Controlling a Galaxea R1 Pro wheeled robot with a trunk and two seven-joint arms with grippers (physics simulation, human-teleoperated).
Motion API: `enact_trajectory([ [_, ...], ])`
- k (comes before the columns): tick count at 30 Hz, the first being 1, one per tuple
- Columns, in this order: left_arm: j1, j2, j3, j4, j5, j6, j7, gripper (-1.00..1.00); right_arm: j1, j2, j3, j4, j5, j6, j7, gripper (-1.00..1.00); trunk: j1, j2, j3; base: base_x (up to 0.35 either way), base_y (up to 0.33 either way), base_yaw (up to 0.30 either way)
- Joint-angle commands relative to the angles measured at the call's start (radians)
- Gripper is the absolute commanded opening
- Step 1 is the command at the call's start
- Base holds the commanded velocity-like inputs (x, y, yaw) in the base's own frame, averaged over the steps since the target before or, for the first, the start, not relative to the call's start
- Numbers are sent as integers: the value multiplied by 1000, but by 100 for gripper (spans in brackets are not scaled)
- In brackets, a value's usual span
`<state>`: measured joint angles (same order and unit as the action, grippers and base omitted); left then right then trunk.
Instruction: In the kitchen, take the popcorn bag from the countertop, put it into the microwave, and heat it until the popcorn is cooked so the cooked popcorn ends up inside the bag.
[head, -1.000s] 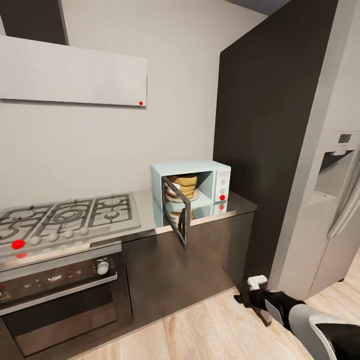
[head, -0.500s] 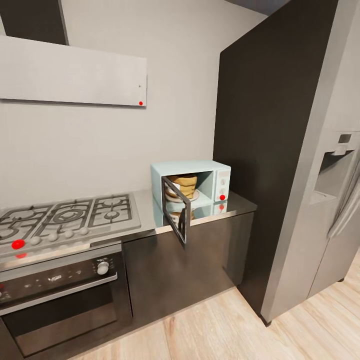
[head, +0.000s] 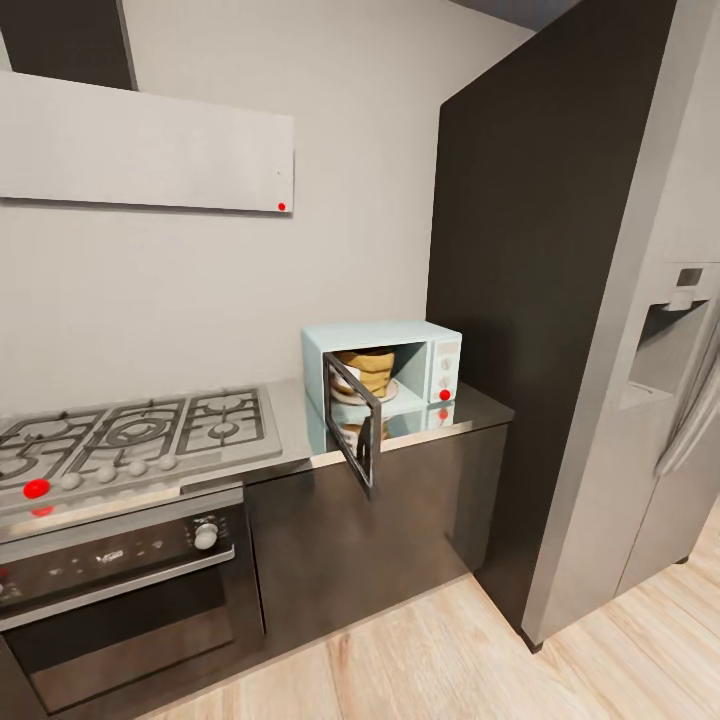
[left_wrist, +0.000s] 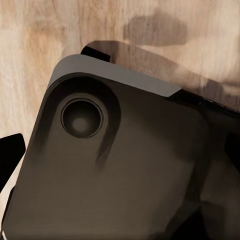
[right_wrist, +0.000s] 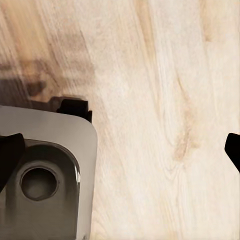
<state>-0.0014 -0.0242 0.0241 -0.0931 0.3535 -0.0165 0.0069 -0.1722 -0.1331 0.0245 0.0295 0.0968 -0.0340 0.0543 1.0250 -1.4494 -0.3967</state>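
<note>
On the grey countertop (head: 290, 432) stands the pale mint-blue microwave (head: 380, 334), its dark glass door (head: 355, 420) swung open toward me. The golden-tan popcorn bag (head: 366, 369) sits upright inside the cavity. In the left wrist view, my left gripper (left_wrist: 120, 155) hangs open above the robot's dark grey base (left_wrist: 125, 165), one black fingertip (left_wrist: 10, 156) at the picture's edge. My right gripper (right_wrist: 120, 155) is open too, over the wood floor (right_wrist: 160, 110), with fingertips (right_wrist: 9, 155) far apart and nothing between them.
A grey gas hob (head: 130, 435) lies left of the microwave, over a dark built-in oven (head: 110, 590), under a white hood (head: 140, 145). A tall dark cabinet (head: 530, 300) and a grey fridge (head: 660, 400) stand right. Light wood floor (head: 450, 660) stretches in front.
One second ago my right arm showed at the lower right of the head view; it has since dropped out of that picture. The microwave, its door and the bag have not moved.
</note>
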Motion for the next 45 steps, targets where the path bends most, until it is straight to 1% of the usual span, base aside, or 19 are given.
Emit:
enact_trajectory([
  [1,0,0,1,0,4,-1,0,100,-1,3,2,4,10,-7,4,100,0,-1,-1,0,0,0],
  [5,0,0,-1,1,4,-1,-1,100,-1,7,2,4,9,-13,11,100,0,-1,-1,0,0,41],
  [14,0,-9,2,0,5,-1,-1,100,11,7,2,4,12,-34,13,100,0,-1,-1,0,-16,252],
  [19,0,-10,2,0,5,-1,-1,100,11,7,2,4,11,-36,12,100,0,-1,-1,0,-246,200],
  [23,0,-10,2,0,5,-1,-1,100,11,3,2,3,13,-55,13,100,0,-1,-1,0,-281,21],
  [30,0,-10,2,0,7,0,-1,100,11,0,2,3,15,-61,13,100,0,-1,-1,0,-283,2],
  [45,0,-10,0,1,8,0,0,100,11,5,2,4,15,-57,13,100,0,-1,-1,30,-283,17],
])
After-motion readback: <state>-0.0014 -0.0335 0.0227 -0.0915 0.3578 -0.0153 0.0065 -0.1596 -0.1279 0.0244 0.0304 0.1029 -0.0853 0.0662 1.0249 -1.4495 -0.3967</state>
